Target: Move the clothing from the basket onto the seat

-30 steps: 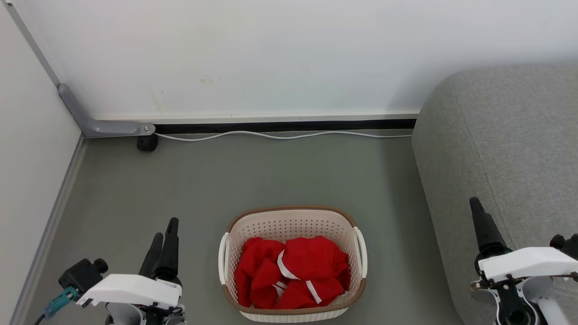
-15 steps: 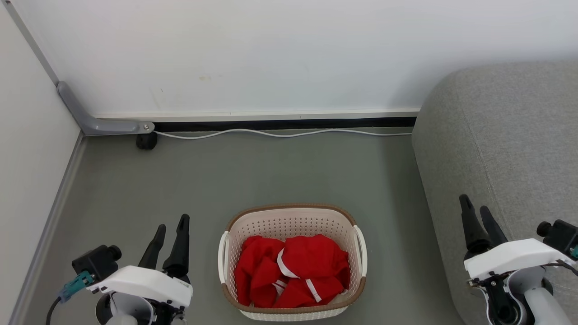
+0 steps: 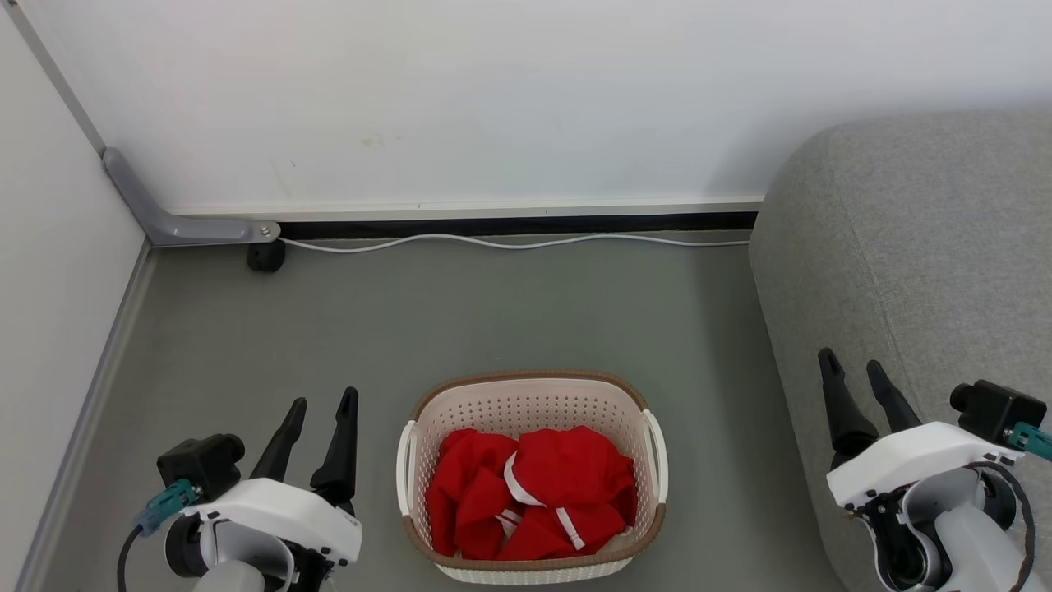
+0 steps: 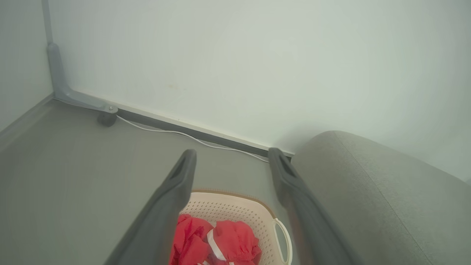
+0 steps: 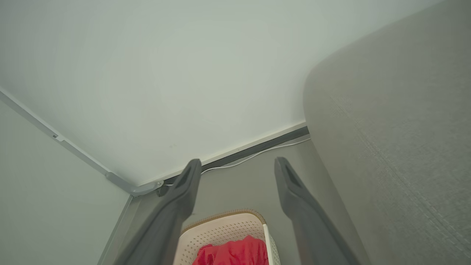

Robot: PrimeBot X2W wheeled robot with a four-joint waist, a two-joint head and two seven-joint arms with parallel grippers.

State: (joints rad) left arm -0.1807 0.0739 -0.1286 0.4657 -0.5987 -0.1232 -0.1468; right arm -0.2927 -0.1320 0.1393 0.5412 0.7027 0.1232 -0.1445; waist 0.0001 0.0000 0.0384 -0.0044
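Note:
A cream basket (image 3: 532,403) with a brown rim stands on the grey floor at the bottom middle of the head view. The red clothing (image 3: 534,501) with white stripes lies bunched inside it, as the left wrist view (image 4: 215,243) and right wrist view (image 5: 235,254) also show. The grey seat (image 3: 929,263) rises at the right. My left gripper (image 3: 325,401) is open to the left of the basket, holding nothing. In front of the seat's side, right of the basket, my right gripper (image 3: 851,362) is open and empty too.
A white wall closes the back, with a black gap and a white cable (image 3: 509,242) along its foot. A grey bracket (image 3: 177,226) with a small black wheel sits in the left corner. Bare floor lies between basket and wall.
Both grippers have turned so that their two fingers now show apart. The left one moved right toward the basket, the right one moved left. The basket and clothing stayed put.

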